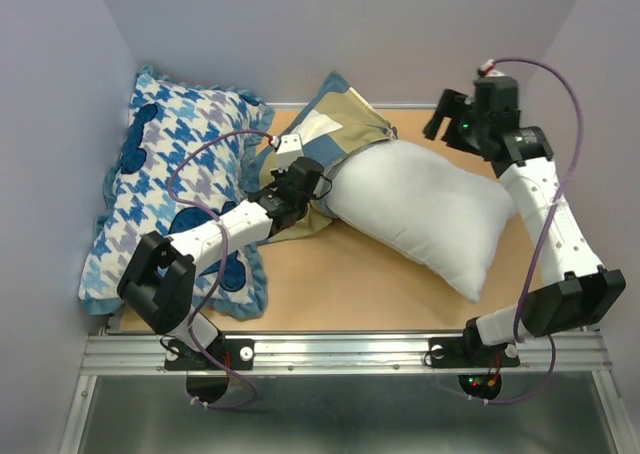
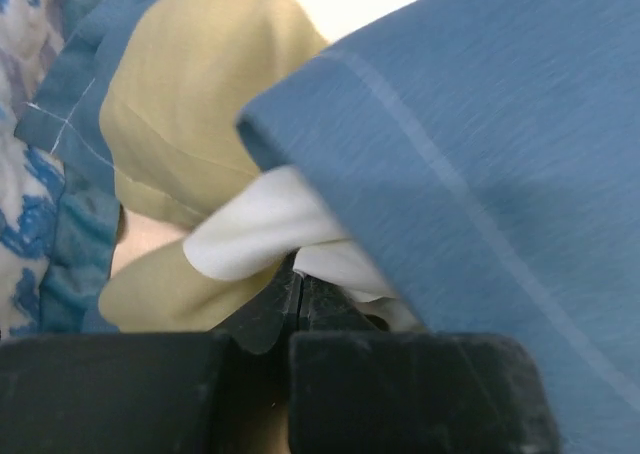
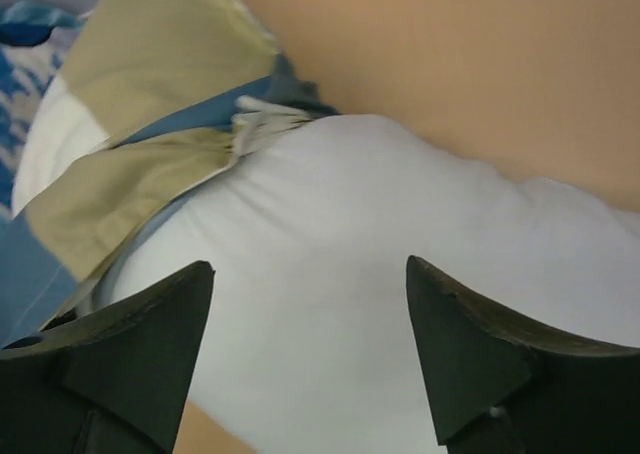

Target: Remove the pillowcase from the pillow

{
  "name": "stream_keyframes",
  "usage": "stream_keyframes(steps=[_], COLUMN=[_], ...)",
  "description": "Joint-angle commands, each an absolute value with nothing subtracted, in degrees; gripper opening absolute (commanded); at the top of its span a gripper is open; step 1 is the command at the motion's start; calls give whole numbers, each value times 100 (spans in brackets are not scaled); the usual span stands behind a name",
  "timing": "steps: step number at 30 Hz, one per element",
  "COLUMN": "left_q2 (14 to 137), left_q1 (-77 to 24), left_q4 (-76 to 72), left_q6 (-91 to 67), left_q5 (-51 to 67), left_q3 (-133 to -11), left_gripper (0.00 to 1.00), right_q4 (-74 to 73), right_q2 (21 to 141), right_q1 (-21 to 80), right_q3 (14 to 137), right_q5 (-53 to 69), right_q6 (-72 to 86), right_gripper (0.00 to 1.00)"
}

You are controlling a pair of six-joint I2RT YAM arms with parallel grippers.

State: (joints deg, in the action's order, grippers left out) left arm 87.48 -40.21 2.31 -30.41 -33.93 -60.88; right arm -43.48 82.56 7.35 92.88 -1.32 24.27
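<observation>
Two arms work at one table (image 1: pixel 340 284). At the left lies a blue-and-white houndstooth cushion (image 1: pixel 190 164), its long axis running near to far. The left arm (image 1: pixel 215 236) reaches from its near-left base, low over the cushion's right edge, and slants toward the far right. The left gripper (image 2: pixel 300 286) has its jaws pressed together, pinching a cream fold of the pillowcase (image 1: pixel 335 124).

The pillowcase sits bunched over the pillow's far-left end, around the far middle of the table, with one corner pointing at the far wall. It shows blocks of tan, slate blue and cream with blue edging, and it is creased and gathered where the gripper bites. In the left wrist view a slate blue panel with a stitched seam hangs over the fingers on the right.

The pillow (image 1: pixel 430 214) is plain white and plump. Its long axis runs from far left to near right, and a bare corner points toward the near right. Most of it lies uncovered.

The right arm (image 1: pixel 555 224) stands folded at the right: elbow low at the near right, forearm climbing toward the far side, wrist bent left. The right gripper (image 3: pixel 310 269) is raised over the pillow's far-right side, jaws spread wide, holding nothing.
</observation>
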Motion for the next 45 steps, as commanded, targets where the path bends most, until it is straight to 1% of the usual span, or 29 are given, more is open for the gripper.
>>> stream_keyframes(steps=[1, 2, 5, 6, 7, 9, 15, 16, 17, 18, 19, 20, 21, 23, 26, 27, 28, 31, 37, 42, 45], left_q2=[8385, 8333, 8262, 8227, 8200, 8183, 8033, 7998, 7972, 7911, 7875, 7831, 7822, 7796, 7927, 8006, 8103, 8463, 8929, 9158, 9395], left_q1=[-4227, -4271, -4324, -4333, -4342, -4342, -4228, -4149, -4061, -3895, -3789, -3544, -3377, -2990, -2122, -2118, -1779, -1172, -756, -449, -325], left_q4=[290, 238, 159, 141, 80, 53, 26, 35, 35, 35, 44, 44, 44, 26, -298, -299, -290, -281, -18, 202, 387], left_q6=[-2821, -2813, -2856, -2865, -2874, -2874, -2944, -2953, -2953, -2944, -2944, -2944, -2936, -3058, -3348, -3418, -3471, -3665, -3595, -3569, -3454], left_q5=[-3481, -3393, -3173, -3121, -3024, -2988, -3085, -3033, -2989, -2962, -2927, -2909, -2874, -2639, -2445, -2443, -2409, -2180, -2285, -2285, -2478], left_q3=[-6284, -6258, -6223, -6214, -6196, -6222, -6266, -6293, -6310, -6337, -6354, -6363, -6363, -6346, -6319, -6372, -6442, -6705, -7285, -7462, -7585], left_gripper=[0, 0, 0, 0, 0, 0, 0, 0, 0, 0, 0, 0, 0, 0, 0, 0, 0, 0, 0, 0, 0], right_q4=[-3815, -3797, -3499, -3402, -3253, -3234, -3006, -3015, -3023, -3041, -3102, -3120, -3155, -3225, -3506, -3507, -3663, -3910, -4192, -4228, -4254], right_q2=[8120, 8147, 8174, 8209, 8357, 8656, 9913, 10010, 10063, 10020, 9933, 9758, 9390, 8914, 7861, 7857, 7596, 7252, 6882, 6794, 6680], right_q1=[2159, 2684, 3425, 3906, 4111, 4463, 4448, 4378, 4299, 4141, 4027, 3782, 3649, 3429, 3112, 3094, 3094, 3041, 2822, 2233, 2058], right_q3=[9019, 8739, 8132, 7930, 7702, 7647, 7471, 7479, 7462, 7453, 7444, 7401, 7383, 7391, 7707, 7708, 7873, 8129, 8314, 8358, 8419], right_q5=[-869, -1296, -1765, -2245, -2415, -2932, -4077, -4096, -4113, -4218, -4210, -4106, -4078, -4052, -3746, -3727, -3753, -3770, -3981, -3604, -3577], right_q6=[2083, 2109, 2180, 2232, 2259, 2302, 2303, 2303, 2294, 2329, 2347, 2364, 2329, 2268, 2198, 2180, 2171, 2153, 2162, 2162, 2171], right_gripper=[85, 87, 94, 96, 100, 100, 100, 92, 78, 51, 13, 3, 1, 1, 1, 1, 1, 0, 1, 0, 1])
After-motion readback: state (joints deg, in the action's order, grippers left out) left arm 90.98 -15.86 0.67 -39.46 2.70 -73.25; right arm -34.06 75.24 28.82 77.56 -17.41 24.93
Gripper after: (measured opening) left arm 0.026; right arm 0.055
